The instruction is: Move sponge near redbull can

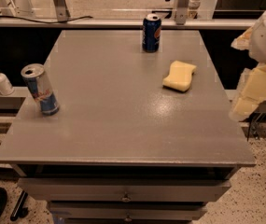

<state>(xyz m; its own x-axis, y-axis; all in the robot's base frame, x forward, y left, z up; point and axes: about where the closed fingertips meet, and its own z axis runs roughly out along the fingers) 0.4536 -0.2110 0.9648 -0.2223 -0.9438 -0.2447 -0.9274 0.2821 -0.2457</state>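
Note:
The pale yellow sponge [179, 75] lies flat on the grey table [118, 120], right of centre toward the back. The redbull can [40, 88] stands upright near the table's left edge. My gripper [253, 91] hangs at the right side of the view, beyond the table's right edge and apart from the sponge, with yellowish blocky fingers [256, 85] pointing down. Nothing is between them.
A dark blue cola can [151, 32] stands at the back centre of the table. A small white pump bottle [1, 80] sits on a ledge left of the table. Drawers [123, 195] are below the table front.

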